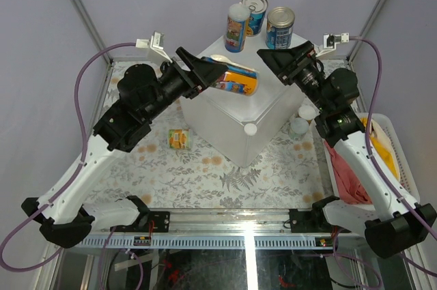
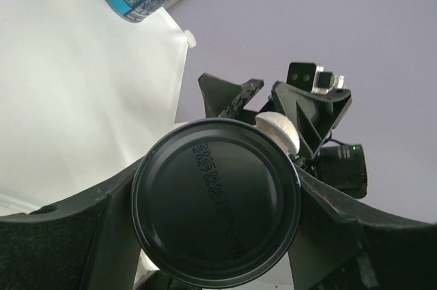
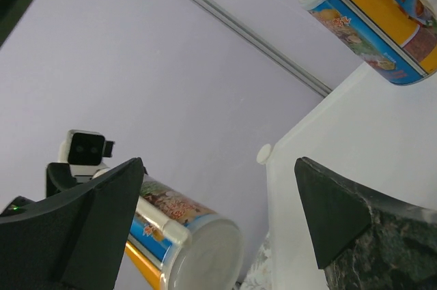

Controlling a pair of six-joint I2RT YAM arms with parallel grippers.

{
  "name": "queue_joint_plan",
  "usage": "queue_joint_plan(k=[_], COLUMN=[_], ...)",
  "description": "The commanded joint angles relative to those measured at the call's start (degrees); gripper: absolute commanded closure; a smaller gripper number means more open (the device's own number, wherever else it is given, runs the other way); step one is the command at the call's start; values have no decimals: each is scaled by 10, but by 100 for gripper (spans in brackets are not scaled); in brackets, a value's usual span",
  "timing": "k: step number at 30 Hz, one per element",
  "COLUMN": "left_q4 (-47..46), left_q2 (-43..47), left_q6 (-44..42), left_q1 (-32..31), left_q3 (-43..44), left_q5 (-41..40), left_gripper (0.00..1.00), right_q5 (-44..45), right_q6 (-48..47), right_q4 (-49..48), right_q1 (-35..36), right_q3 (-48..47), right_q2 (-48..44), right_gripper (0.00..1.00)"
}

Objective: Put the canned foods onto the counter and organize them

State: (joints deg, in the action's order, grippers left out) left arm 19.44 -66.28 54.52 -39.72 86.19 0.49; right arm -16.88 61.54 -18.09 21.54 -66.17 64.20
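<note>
The counter point(image 1: 229, 116) is a white cube-shaped box in the middle of the table. Three canned foods stand at its back corner: a yellow-blue tin with a white lid point(image 1: 237, 27), a silver-topped tin point(image 1: 255, 10) and a blue tin point(image 1: 280, 27). My left gripper point(image 1: 217, 75) is shut on a yellow-orange can point(image 1: 239, 78), held on its side over the counter top. Its dark bottom point(image 2: 215, 201) fills the left wrist view between the fingers. My right gripper point(image 1: 272, 56) hangs open over the counter's back right, holding nothing; the held can point(image 3: 184, 235) shows beyond its left finger.
A small yellow tin point(image 1: 179, 138) lies on the leaf-patterned table left of the counter. Two white round tops point(image 1: 304, 118) show at the counter's right side. A white slatted basket point(image 1: 399, 167) with red and yellow cloths stands at the right edge.
</note>
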Motion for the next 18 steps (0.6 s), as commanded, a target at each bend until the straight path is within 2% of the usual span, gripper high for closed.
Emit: queue_joint_plan(k=[1, 5, 18], left_q4=[-193, -224, -261], left_q2=[11, 6, -35], left_q6=[43, 61, 84], left_q1=[11, 18, 30], left_q3=[0, -9, 17], left_q5=[-33, -40, -32], left_gripper=[100, 100, 100], right_q5=[34, 54, 49], right_q6=[90, 142, 195], right_q4=[-123, -176, -226], right_q1=[-6, -8, -7], right_q3=[27, 63, 92], right_q2=[-36, -43, -34], right_gripper=[0, 0, 1])
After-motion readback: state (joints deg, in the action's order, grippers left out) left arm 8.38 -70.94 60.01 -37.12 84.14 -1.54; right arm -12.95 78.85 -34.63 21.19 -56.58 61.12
